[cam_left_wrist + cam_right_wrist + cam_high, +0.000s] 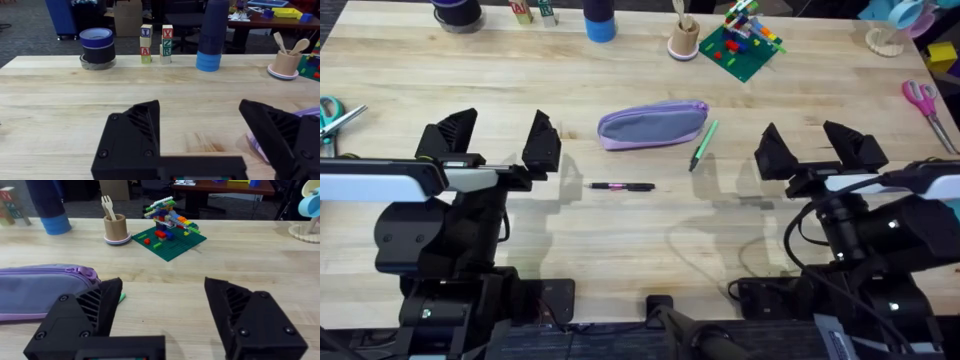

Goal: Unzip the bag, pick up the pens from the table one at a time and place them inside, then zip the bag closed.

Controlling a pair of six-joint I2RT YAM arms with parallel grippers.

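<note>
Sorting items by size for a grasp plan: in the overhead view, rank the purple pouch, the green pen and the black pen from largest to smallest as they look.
1. Purple pouch, clearly largest.
2. Black pen and green pen: too alike to rank.

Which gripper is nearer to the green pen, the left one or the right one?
Right. The right gripper hangs open just beside the green pen, on the side away from the bag. The left gripper, also open, is beyond the bag, farther off.
</note>
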